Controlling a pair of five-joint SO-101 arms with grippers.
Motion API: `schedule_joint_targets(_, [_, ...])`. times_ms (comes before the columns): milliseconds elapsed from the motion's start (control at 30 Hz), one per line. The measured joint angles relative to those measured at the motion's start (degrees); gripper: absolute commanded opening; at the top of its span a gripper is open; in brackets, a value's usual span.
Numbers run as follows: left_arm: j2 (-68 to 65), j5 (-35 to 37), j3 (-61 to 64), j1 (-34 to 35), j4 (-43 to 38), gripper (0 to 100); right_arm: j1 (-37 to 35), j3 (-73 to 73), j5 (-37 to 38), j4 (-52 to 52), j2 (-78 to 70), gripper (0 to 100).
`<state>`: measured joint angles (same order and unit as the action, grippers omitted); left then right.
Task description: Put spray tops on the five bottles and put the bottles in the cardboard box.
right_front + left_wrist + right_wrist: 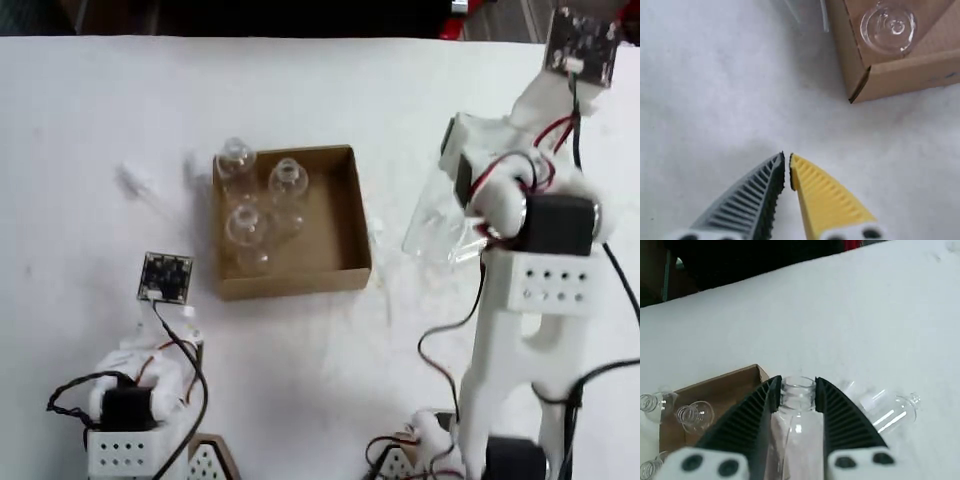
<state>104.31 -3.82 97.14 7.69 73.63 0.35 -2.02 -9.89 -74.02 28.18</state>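
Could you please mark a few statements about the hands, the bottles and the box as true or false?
1. The right hand is shut on a clear bottle at its neck. True.
2. That bottle wears a spray top. False: its neck is open.
3. The left hand holds a spray top. False: it is shut on nothing, above the table.
4. The cardboard box is empty. False: bottles stand in it.
5. Another bottle lies on its side on the table by the right hand. True.
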Motion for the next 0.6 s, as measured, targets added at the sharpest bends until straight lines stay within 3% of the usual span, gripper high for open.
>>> schedule_joint_targets(133, [0.0, 0.0, 0.0, 0.0, 0.0, 2, -1.0, 11.7, 0.0, 10.7, 7.9, 1.6])
schedule_joint_targets(367, [0.0, 0.0, 0.0, 0.0, 0.0, 2, -8.8, 29.9, 0.0, 25.2, 22.3, 1.6])
schedule_joint_targets(600, [0.0, 0.0, 0.0, 0.0, 0.0, 2, -9.4, 37.3, 0.0, 35.1, 25.1, 1.6])
